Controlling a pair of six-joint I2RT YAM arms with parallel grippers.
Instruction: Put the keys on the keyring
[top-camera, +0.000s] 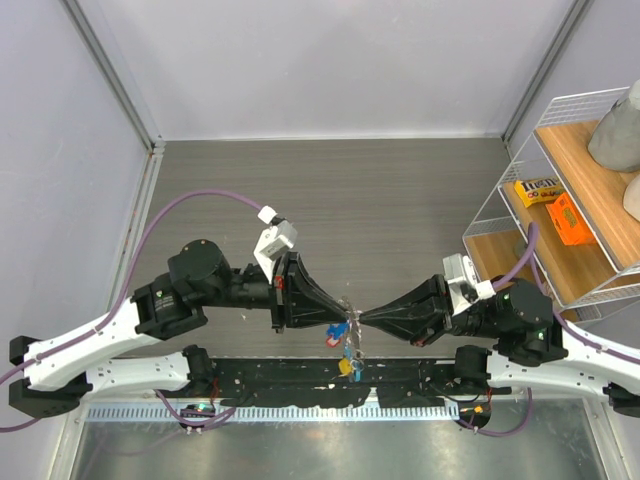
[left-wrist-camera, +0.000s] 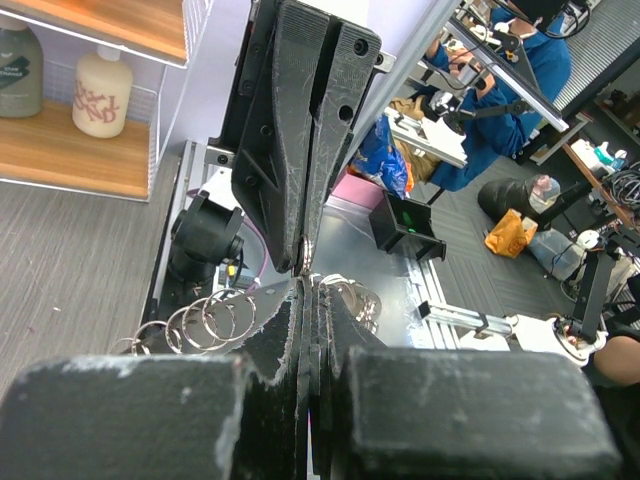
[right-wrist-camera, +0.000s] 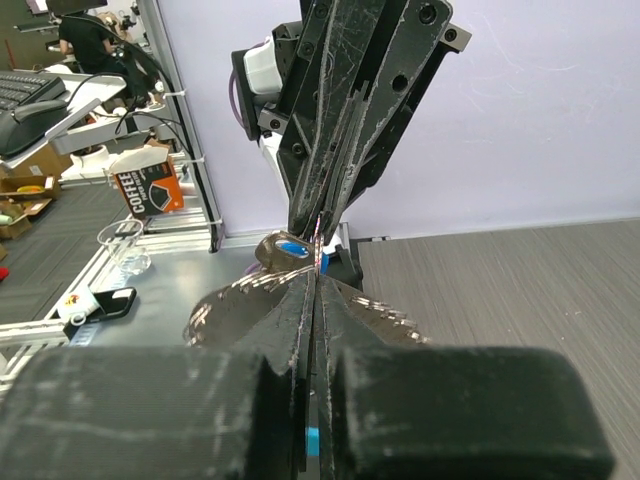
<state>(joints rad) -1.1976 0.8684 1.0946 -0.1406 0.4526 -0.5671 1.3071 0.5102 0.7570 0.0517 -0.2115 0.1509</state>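
**Tip to tip, ring pinched between**

Top: left gripper (top-camera: 340, 312) and right gripper (top-camera: 370, 319) meet, both clamped on the keyring (top-camera: 352, 305). The keys (top-camera: 340, 338) dangle just below the tips.
Left wrist: ring coils run crosswise past the tips.
Right wrist: same, equally near.

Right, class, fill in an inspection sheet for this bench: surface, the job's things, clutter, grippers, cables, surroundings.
Surface: grey wood-grain table top.
Job's things: silvery chain-like keyring pinched where the two arms meet; small silver keys with blue, red and yellow tags cluster just below that point in the top view.
Clutter: white wire shelf with wooden boards on the right, carrying a yellow packet and an orange box.
Grippers: left gripper and right gripper meet tip to tip, both shut on the keyring.
Cables: purple cable loops from the left wrist; another runs at the right wrist.
Surroundings: pale walls; person in a blue top at desks.
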